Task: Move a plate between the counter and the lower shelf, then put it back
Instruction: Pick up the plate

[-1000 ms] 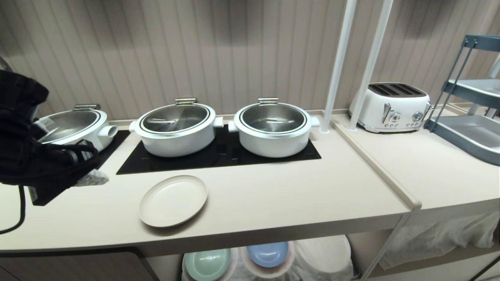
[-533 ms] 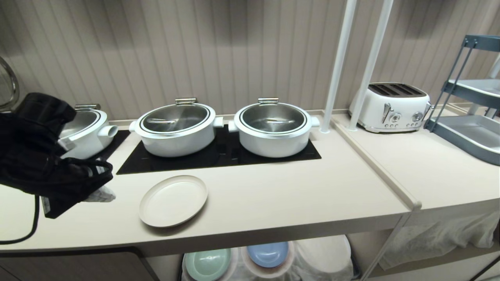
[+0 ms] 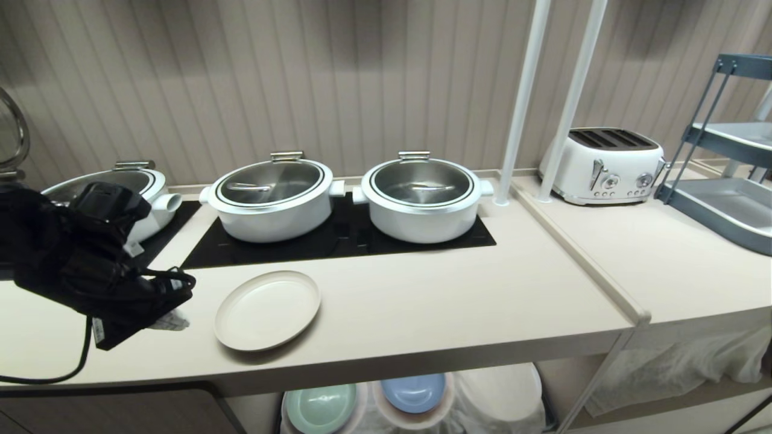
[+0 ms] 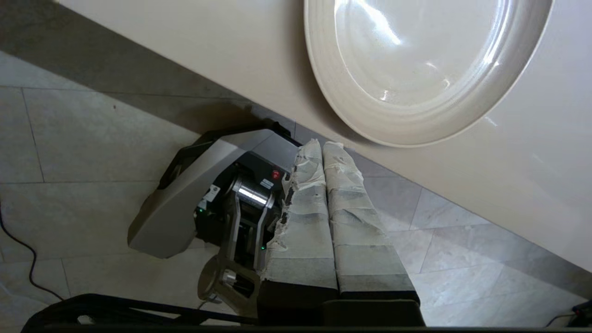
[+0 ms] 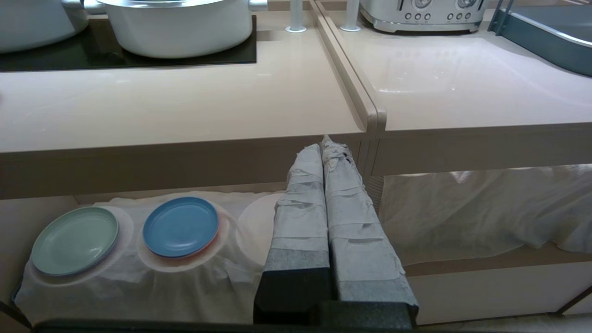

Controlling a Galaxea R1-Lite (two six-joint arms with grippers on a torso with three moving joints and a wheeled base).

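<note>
The cream plate (image 3: 267,310) lies flat on the counter (image 3: 452,301), near its front edge and in front of the black hob. My left gripper (image 3: 172,319) hovers low over the counter just left of the plate, shut and empty. In the left wrist view its taped fingertips (image 4: 322,145) are pressed together a short gap from the plate (image 4: 425,69) rim, not touching it. My right gripper (image 5: 323,143) is shut and empty, parked above counter height in front of the counter's edge.
Three white lidded pots (image 3: 271,199) (image 3: 422,193) (image 3: 114,199) stand on the hob behind the plate. A toaster (image 3: 603,163), two white poles (image 3: 525,102) and a grey trolley (image 3: 724,205) are to the right. The shelf's cloth-draped stacks carry a mint-green plate (image 5: 75,240) and a blue plate (image 5: 180,226).
My left arm has come down and to the right over the counter, bringing its shut gripper close to the plate's left rim. The plate has not moved.
</note>
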